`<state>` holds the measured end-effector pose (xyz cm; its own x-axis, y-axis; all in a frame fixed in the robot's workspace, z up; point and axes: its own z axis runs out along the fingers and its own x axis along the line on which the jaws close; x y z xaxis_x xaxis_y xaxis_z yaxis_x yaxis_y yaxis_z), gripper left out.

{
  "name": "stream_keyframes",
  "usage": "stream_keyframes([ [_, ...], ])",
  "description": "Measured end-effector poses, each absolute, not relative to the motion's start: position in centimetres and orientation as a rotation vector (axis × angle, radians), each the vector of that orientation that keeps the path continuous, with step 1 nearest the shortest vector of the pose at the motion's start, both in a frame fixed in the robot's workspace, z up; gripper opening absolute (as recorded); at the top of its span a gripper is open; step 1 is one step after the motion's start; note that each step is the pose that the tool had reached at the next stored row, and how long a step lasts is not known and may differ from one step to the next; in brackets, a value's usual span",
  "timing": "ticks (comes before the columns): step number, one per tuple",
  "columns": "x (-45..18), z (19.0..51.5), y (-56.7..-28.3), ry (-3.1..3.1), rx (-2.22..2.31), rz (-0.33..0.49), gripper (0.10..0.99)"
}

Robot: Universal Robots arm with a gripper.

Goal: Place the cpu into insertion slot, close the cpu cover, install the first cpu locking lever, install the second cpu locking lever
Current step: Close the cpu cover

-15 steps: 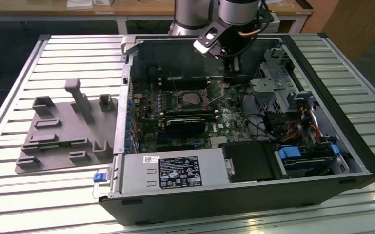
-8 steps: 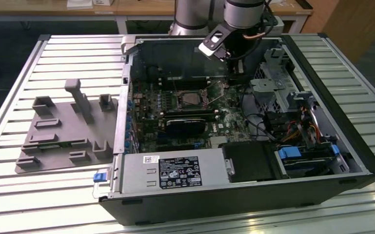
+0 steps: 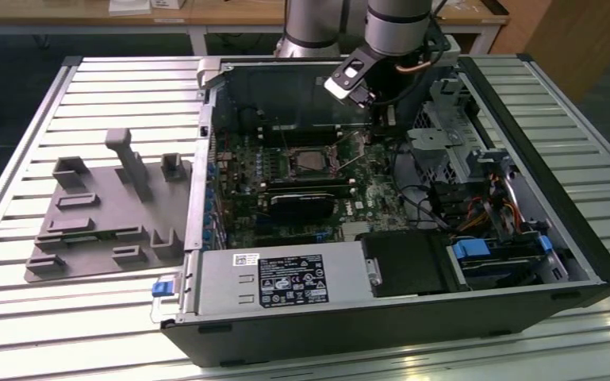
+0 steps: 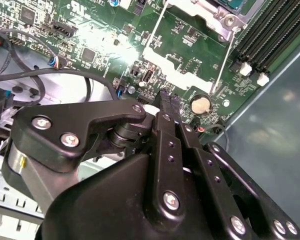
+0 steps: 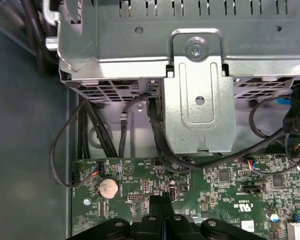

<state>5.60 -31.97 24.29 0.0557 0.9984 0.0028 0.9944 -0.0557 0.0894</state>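
Observation:
The insertion slot (image 3: 305,162) lies on the green board inside the open computer case, a silvery frame around a dark centre. I cannot tell the cpu apart from that centre. In the second wrist view a corner of the silvery cpu cover (image 4: 210,11) shows, with two thin wire locking levers (image 4: 154,27) (image 4: 222,64) running out from it over the board. My gripper (image 3: 374,121) hangs on the exterior view's right of the slot. Its black fingertips (image 4: 164,96) are shut together with nothing between them. They hover just above the board near the coin battery (image 5: 108,187).
A metal drive cage (image 5: 200,90) and black cables (image 5: 140,125) stand close beyond the fingertips. Black memory slots (image 4: 270,35) edge the board. A power supply (image 3: 278,282) fills the case's near side. A grey fixture plate (image 3: 104,214) lies on the slatted table at the exterior view's left.

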Motion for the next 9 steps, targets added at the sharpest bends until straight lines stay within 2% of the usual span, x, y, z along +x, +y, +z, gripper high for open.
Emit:
stream_keyframes([
  [9,5.68,23.93,-31.97,2.115,2.236,0.097,0.102],
])
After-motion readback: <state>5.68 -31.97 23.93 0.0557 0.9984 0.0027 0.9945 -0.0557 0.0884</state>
